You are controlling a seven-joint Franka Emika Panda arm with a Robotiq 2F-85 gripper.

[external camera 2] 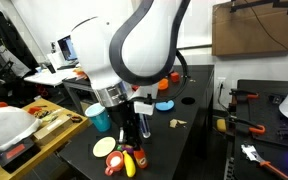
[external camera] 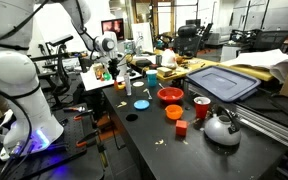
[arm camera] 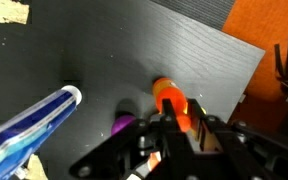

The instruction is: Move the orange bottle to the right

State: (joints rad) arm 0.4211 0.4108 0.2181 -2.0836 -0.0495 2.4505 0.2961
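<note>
Orange bottle within gripper, bare table beside

1. We see the orange bottle in bright orange.
2. The tabletop is black, finely grained.
3. A tube shows blue-and-white streaks.
4. We find the bowl and cup red.

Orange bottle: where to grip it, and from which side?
Grip the orange bottle on its slim body just below the top, coming from above. It stands upright and narrow, so the hand can straddle it; a purple item crowds one side.
</note>
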